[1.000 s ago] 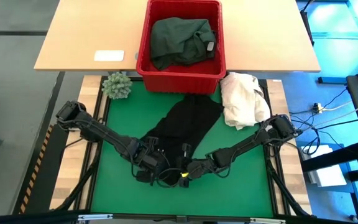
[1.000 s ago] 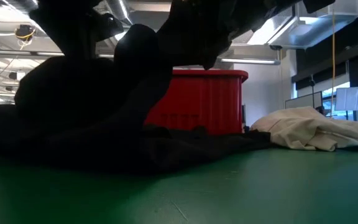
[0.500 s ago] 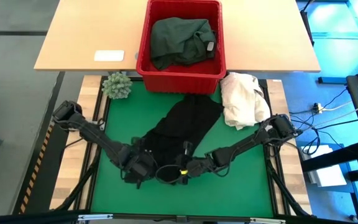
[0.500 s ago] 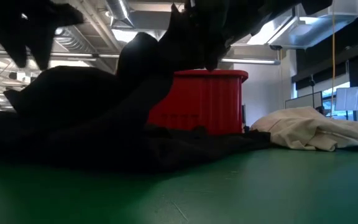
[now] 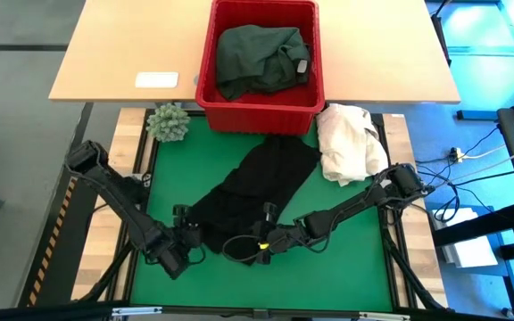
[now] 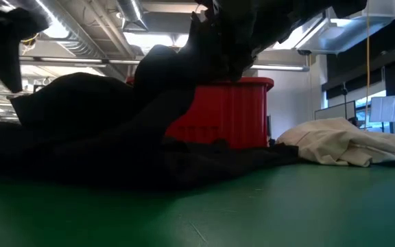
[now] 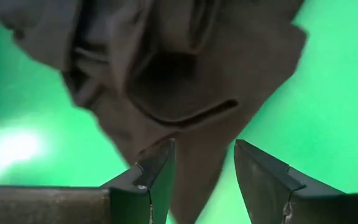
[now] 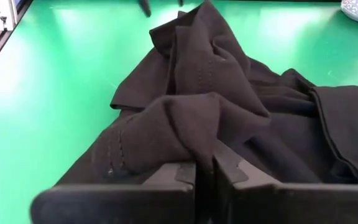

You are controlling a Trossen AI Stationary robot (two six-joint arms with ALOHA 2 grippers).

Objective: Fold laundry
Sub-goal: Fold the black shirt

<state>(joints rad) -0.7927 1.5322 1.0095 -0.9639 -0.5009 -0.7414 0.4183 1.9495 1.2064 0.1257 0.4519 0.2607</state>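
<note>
Two end effectors: right point(image 8: 205, 171) pinching black garment point(image 5: 257, 187); left point(image 7: 202, 177) spread, seemingly just clear of it.

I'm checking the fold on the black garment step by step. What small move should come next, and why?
Probably the right gripper, shut on a bunched fold of the soft black cloth garment, should draw that fold across the green mat to spread it. The left gripper stands open just off the garment's near edge, holding nothing, so only the right can move the cloth now.

Red basket point(image 6: 232, 113) partly behind black garment point(image 6: 101, 137)
</note>
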